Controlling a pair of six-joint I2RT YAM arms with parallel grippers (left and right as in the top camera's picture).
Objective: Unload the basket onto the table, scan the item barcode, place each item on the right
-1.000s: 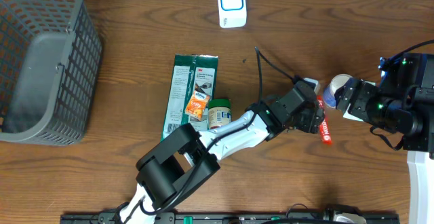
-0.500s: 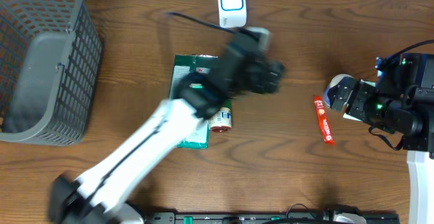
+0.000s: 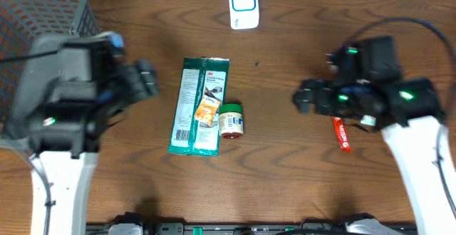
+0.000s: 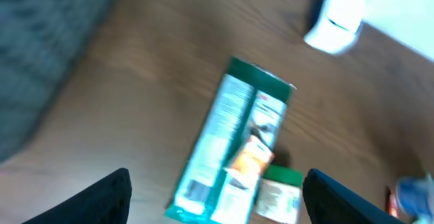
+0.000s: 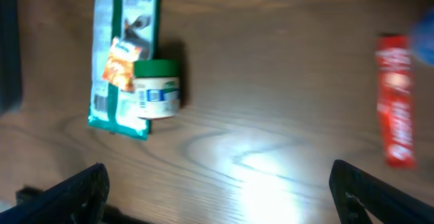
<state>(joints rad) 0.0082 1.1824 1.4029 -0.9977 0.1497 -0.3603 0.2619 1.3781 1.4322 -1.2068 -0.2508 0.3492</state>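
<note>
Left gripper (image 3: 146, 80): jaws wide apart, holding nothing.
Right gripper (image 3: 302, 98): jaws wide apart, empty, touching nothing.

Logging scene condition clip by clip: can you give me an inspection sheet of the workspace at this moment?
Surface: wooden table, no spills seen.
Job's things: white scanner at the far edge; green package mid-table, orange packet on it, green-lidded jar lying at its right edge; red stick further right.
Clutter: grey basket at the left; contents cannot be told.
Claws: left claw open, empty, beside the basket; right claw open, empty, near the red stick.
Cables: black cable arcs off the right arm, clear of the items.
Surroundings: nothing seen.
</note>
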